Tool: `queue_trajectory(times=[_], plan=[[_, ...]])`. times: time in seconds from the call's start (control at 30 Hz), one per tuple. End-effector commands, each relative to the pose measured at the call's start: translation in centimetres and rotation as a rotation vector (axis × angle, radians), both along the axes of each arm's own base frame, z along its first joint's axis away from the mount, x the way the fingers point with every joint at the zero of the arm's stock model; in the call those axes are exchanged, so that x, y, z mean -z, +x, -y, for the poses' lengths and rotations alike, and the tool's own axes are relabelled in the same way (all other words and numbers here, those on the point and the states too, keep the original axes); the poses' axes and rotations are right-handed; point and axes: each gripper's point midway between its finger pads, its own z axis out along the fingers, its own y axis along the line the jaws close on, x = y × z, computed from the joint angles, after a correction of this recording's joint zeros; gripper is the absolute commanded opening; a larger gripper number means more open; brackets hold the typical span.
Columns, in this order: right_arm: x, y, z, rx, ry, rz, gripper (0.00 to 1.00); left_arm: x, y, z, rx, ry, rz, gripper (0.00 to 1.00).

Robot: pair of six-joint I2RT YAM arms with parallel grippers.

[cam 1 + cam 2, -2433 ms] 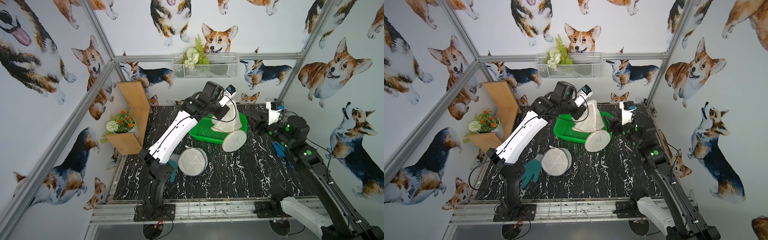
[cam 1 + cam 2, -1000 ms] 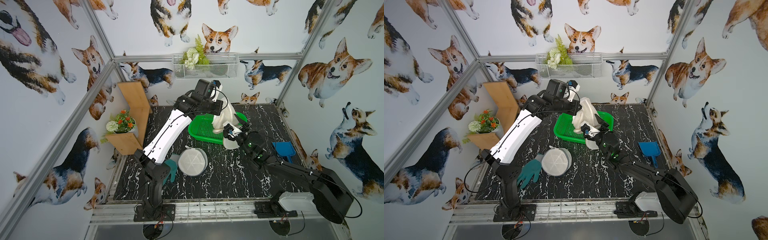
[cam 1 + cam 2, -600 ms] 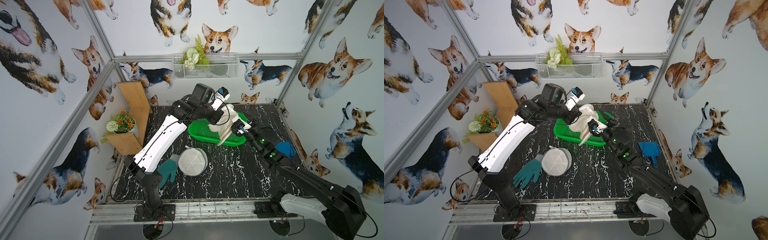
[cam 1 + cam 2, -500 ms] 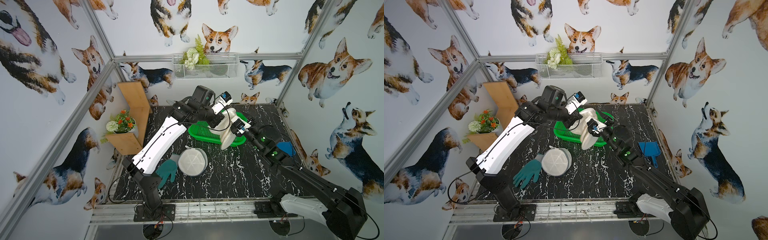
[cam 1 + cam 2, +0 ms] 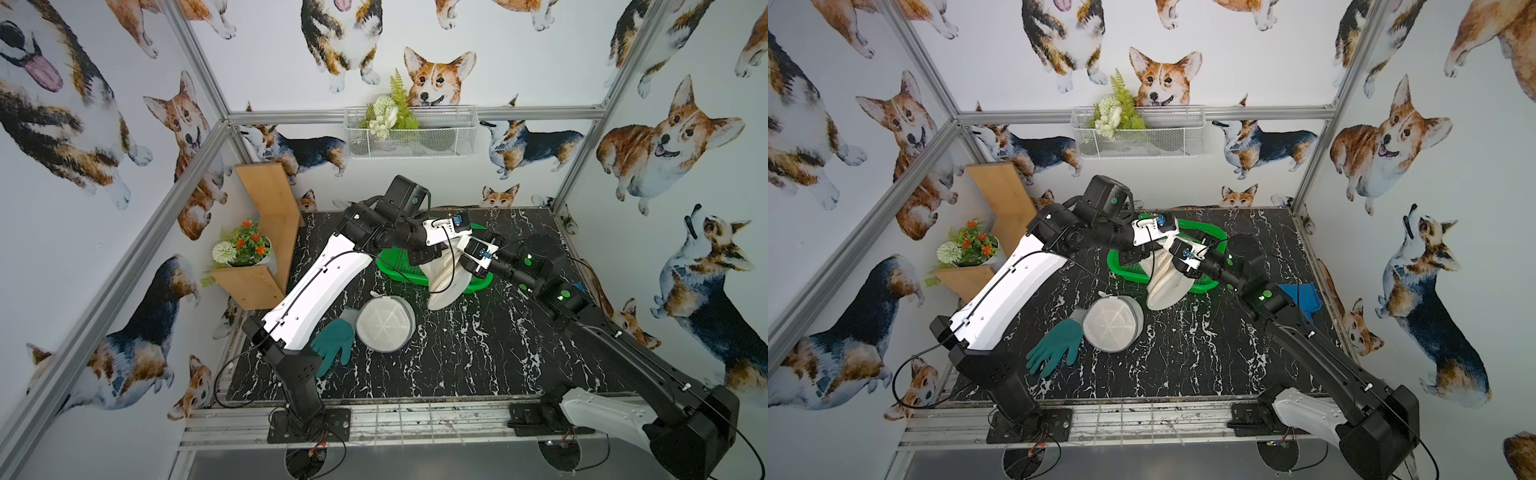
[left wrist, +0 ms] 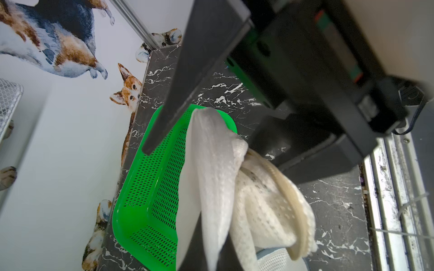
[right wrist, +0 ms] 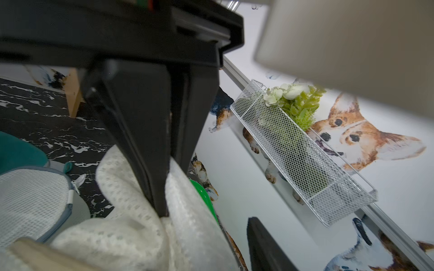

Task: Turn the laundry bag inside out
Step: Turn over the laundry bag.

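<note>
The laundry bag (image 5: 446,276), cream mesh with a stiff cream rim, hangs over the near edge of a green basket (image 5: 397,266); in both top views its lower end reaches the black table (image 5: 1165,297). My left gripper (image 5: 441,258) is shut on its upper fabric; the left wrist view shows cloth (image 6: 218,176) pinched at that gripper (image 6: 209,253). My right gripper (image 5: 468,262) is pressed against the bag from the right, close to the left one. Seen from the right wrist, it (image 7: 211,253) is open with bag cloth (image 7: 141,223) between its fingers, one black finger (image 7: 265,246) still clear of it.
A round white mesh bag with grey trim (image 5: 385,324) and a teal glove (image 5: 334,345) lie left of centre. A blue dustpan (image 5: 1302,299) sits at the right. A wooden shelf with a flower pot (image 5: 249,253) stands at the left; a wire basket (image 5: 409,133) hangs on the back wall.
My right arm has swung in to the bag's right side, next to the left gripper, and its jaws have narrowed. The left gripper has kept its hold, and the bag now hangs lower.
</note>
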Motion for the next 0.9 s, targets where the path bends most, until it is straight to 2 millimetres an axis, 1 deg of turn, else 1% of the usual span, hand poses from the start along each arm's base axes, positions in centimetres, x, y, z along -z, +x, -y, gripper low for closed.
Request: queue_trajectory(times=[0.0,0.13,0.37,0.53,0.6,0.63,0.73,0.77,0.8,0.83,0.87], plan=[[0.7,-1.1,-0.7,-0.080,-0.003,-0.064,0.47,0.4,-1.3,0.0,0.124,0.037,0.049,0.00],[1.1,-1.6,-0.9,-0.122,-0.001,-0.090,0.36,-0.1,-1.2,0.3,0.149,0.022,0.088,0.00],[1.9,-1.6,-0.6,-0.129,-0.007,-0.120,0.19,-1.2,-0.7,0.6,0.143,-0.018,0.142,0.00],[1.9,-1.5,-0.5,-0.123,0.009,-0.120,0.09,-2.4,-0.9,0.9,0.144,-0.082,0.163,0.01],[1.7,-1.4,-0.4,-0.122,0.023,-0.121,0.04,-2.1,-0.7,1.2,0.142,-0.096,0.162,0.07],[1.7,-1.4,-0.3,-0.120,0.030,-0.124,0.01,-3.2,-1.0,0.8,0.137,-0.120,0.185,0.14],[1.7,-1.4,0.1,-0.113,0.059,-0.133,0.00,-3.9,-0.8,0.4,0.109,-0.156,0.214,0.40],[1.6,-1.4,0.2,-0.110,0.076,-0.140,0.00,-4.2,-0.5,0.2,0.088,-0.167,0.237,0.51],[1.6,-1.3,0.5,-0.103,0.095,-0.147,0.00,-4.8,-0.3,-0.1,0.065,-0.183,0.267,0.58],[1.5,-1.2,0.8,-0.089,0.122,-0.160,0.00,-5.5,0.2,-0.4,0.022,-0.206,0.307,0.65],[1.3,-1.0,1.3,-0.069,0.162,-0.177,0.00,-7.1,0.6,-0.9,-0.017,-0.248,0.362,0.69]])
